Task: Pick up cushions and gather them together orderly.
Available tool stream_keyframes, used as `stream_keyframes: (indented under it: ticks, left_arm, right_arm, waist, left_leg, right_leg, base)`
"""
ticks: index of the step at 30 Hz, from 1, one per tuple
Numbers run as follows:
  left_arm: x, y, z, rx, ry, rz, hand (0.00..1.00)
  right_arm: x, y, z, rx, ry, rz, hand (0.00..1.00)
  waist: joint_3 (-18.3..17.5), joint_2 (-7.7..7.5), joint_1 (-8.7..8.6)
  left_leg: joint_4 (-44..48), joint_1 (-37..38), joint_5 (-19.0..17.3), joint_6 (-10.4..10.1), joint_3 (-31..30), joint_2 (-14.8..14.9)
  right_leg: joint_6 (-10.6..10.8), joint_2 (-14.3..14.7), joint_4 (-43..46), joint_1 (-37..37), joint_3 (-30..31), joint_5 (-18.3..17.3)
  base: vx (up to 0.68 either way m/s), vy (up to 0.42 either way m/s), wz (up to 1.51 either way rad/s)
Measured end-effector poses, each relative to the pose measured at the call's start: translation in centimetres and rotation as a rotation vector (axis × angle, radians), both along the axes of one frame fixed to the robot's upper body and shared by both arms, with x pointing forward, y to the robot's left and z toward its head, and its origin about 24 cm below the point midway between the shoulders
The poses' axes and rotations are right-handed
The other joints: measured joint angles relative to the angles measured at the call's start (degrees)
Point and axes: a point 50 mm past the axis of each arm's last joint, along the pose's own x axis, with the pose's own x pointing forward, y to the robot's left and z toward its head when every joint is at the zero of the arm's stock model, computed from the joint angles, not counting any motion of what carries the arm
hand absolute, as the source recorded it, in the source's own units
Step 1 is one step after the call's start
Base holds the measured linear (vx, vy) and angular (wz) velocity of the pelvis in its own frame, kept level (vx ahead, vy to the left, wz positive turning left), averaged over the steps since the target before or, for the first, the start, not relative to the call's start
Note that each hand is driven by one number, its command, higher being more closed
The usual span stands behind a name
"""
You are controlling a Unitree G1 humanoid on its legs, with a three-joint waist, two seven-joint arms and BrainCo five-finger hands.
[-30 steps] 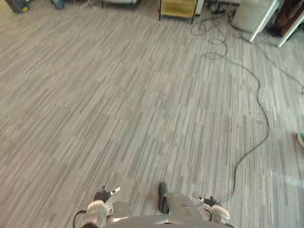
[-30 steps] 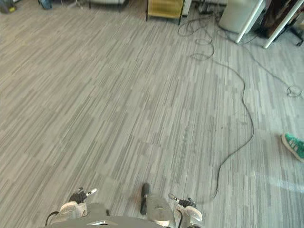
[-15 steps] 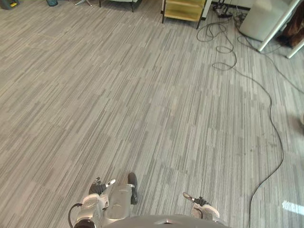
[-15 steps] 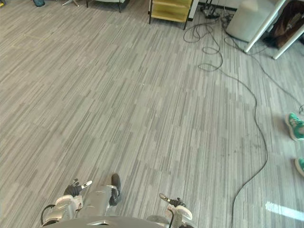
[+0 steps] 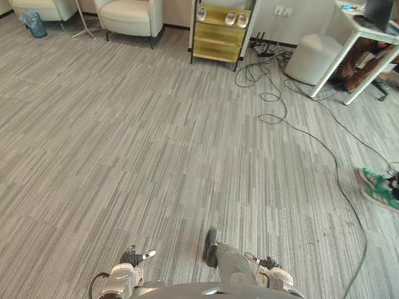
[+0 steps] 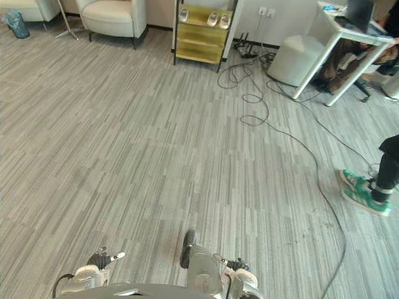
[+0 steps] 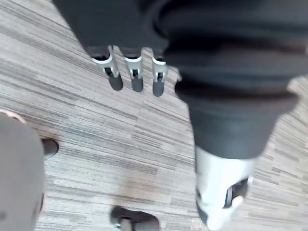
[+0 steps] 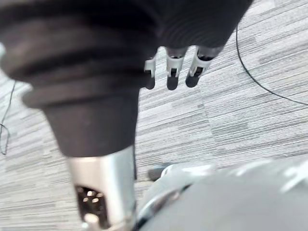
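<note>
- Left eye view: the left hand hangs at 7 o'clock and the right hand at 5 o'clock. Both are low and empty, I think for walking.
- Right eye view: a chair stands at 11 o'clock and a pouf at 1 o'clock. I cannot tell where the cushions are.
- Left wrist view: the fingers are straight and apart over the floor.
- Right wrist view: the fingers are straight too and hold nothing.

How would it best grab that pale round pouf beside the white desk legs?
Probably by its curved sides, hugged from both, approaching over the open floor in front. The pouf looks smooth and rounded, with no handle visible; the white desk legs stand close on its right and cables lie to its left.
</note>
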Motion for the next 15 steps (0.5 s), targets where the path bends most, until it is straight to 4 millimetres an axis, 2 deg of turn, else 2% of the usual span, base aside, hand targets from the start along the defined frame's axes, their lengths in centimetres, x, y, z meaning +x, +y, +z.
stream_keyframes:
  ticks: [1, 2, 3, 4, 5, 6, 7, 8, 9, 11, 13, 14, 15]
  left_arm:
    - [-0.2, -0.2, -0.1, -0.007, 0.005, 0.009, 0.0]
    - [-0.3, -0.4, -0.1, -0.015, 0.007, 0.014, 0.0]
    - [-0.3, -0.7, -0.2, -0.028, 0.009, 0.029, 0.0]
    - [-0.4, -1.0, -0.3, -0.034, 0.01, 0.032, 0.0]
    - [-0.5, -1.3, -0.3, -0.044, 0.013, 0.036, 0.0]
    - [-0.4, -1.6, -0.3, -0.054, 0.01, 0.037, 0.0]
    - [-0.3, -1.7, -0.3, -0.058, 0.008, 0.036, 0.0]
    - [0.0, -1.8, -0.2, -0.056, -0.004, 0.017, 0.0]
    - [0.2, -1.8, -0.1, -0.051, -0.012, 0.012, 0.0]
    - [0.8, -1.6, 0.2, -0.045, -0.044, 0.009, 0.0]
    - [1.2, -1.6, 0.5, -0.043, -0.066, 0.006, 0.0]
    - [1.5, -1.6, 0.6, -0.044, -0.083, 0.005, 0.0]
    - [1.8, -1.6, 0.8, -0.045, -0.097, 0.003, 0.0]
  right_arm:
    - [-0.9, -0.3, -0.2, 0.0, 0.017, -0.031, 0.0]
    - [-0.9, -0.6, -0.1, -0.006, 0.016, -0.036, 0.0]
    - [-1.0, -1.1, 0.0, -0.02, 0.019, -0.036, 0.0]
    - [-1.1, -1.4, 0.0, -0.03, 0.022, -0.035, 0.0]
    - [-1.2, -1.8, 0.1, -0.05, 0.03, -0.029, 0.0]
    - [-1.2, -2.1, 0.2, -0.059, 0.028, -0.027, 0.0]
    - [-1.1, -2.1, 0.2, -0.06, 0.027, -0.024, 0.0]
    - [-1.0, -1.8, 0.2, -0.064, 0.028, 0.0, 0.0]
    - [-1.0, -1.8, 0.2, -0.063, 0.028, 0.001, 0.0]
    - [-1.2, -1.6, 0.1, -0.065, 0.039, 0.004, 0.0]
    - [-1.4, -1.7, 0.1, -0.074, 0.048, -0.006, 0.0]
    - [-1.4, -1.9, 0.1, -0.074, 0.05, -0.019, 0.0]
    - [-1.3, -1.9, 0.2, -0.076, 0.045, -0.034, 0.0]
  waist:
    - [0.1, 0.75, -0.47]
    - [0.16, 1.73, -0.19]
    - [-0.05, 3.18, 0.29]
    - [-0.38, 3.88, 0.39]
    - [-0.87, 5.43, 0.27]
    - [-0.82, 6.38, 0.16]
    - [-0.7, 6.72, 0.22]
    - [-0.38, 6.88, 0.54]
    - [-0.19, 6.75, 0.72]
    - [0.57, 5.33, 1.56]
    - [0.67, 5.6, 2.1]
    - [0.71, 5.79, 2.58]
    - [0.78, 5.67, 3.21]
  left_leg:
    - [0.59, 2.25, -1.65, -0.41, -2.51, 1.41]
    - [2.16, 2.06, -1.74, -0.59, -2.89, 2.32]
    - [9.33, -0.41, -1.41, -1.01, -3.67, 4.68]
    - [13.4, -2.21, -0.91, -1.85, -4.07, 5.73]
    - [23.18, -6.26, 1.75, -4.98, -5.5, 8.28]
    - [31.44, -9.84, 6.53, -7.01, -7.06, 10.11]
    - [36.8, -11.89, 11.43, -7.85, -7.26, 11.26]
    - [51.43, -17.59, 15.62, -8.27, -3.69, 15.66]
    - [54.52, -19.15, 14.0, -7.43, -2.12, 16.52]
    - [57.86, -23.46, 9.64, -6.0, 1.15, 16.36]
    - [55.12, -28.66, 6.57, -5.39, 3.19, 15.19]
    - [49.48, -31.17, 5.3, -4.88, 4.53, 14.43]
    - [39.51, -33.72, 4.81, -4.79, 4.65, 12.54]
  right_leg:
    - [-0.81, 0.78, 3.55, 0.03, -0.05, 4.33]
    - [-1.0, 1.22, 5.27, -0.19, -0.32, 5.24]
    - [-2.61, 2.67, 6.71, 0.3, -0.8, 6.42]
    - [-3.0, 3.5, 6.87, 0.7, -1.14, 6.66]
    - [-4.79, 5.13, 7.05, 1.93, -2.24, 5.72]
    - [-5.54, 6.94, 6.96, 3.58, -2.88, 3.98]
    - [-6.17, 8.06, 6.69, 4.98, -2.67, 2.87]
    - [-8.2, 11.18, 4.21, 10.71, -0.99, 0.67]
    - [-8.6, 11.81, 3.25, 12.8, -0.3, 0.04]
    - [-9.11, 12.04, 0.6, 18.54, 1.25, -1.55]
    - [-8.8, 11.82, -2.08, 22.76, 1.87, -2.38]
    - [-8.28, 11.57, -3.39, 24.7, 2.2, -2.89]
    - [-7.56, 10.94, -4.5, 26.64, 3.01, -3.64]
  base:
    - [0.55, -0.264, 0.77]
    - [0.66, -0.376, 0.36]
    - [0.43, -0.264, 0.04]
    - [0.53, -0.346, -0.02]
    - [0.44, -0.238, -0.1]
    - [0.56, -0.286, -0.19]
    - [0.83, -0.306, -0.49]
    - [0.71, -0.236, -0.5]
    - [0.68, -0.217, -0.49]
    - [0.41, -0.109, -0.27]
    - [0.39, -0.054, -0.18]
    - [0.4, 0.036, -0.26]
    - [0.37, 0.058, -0.34]
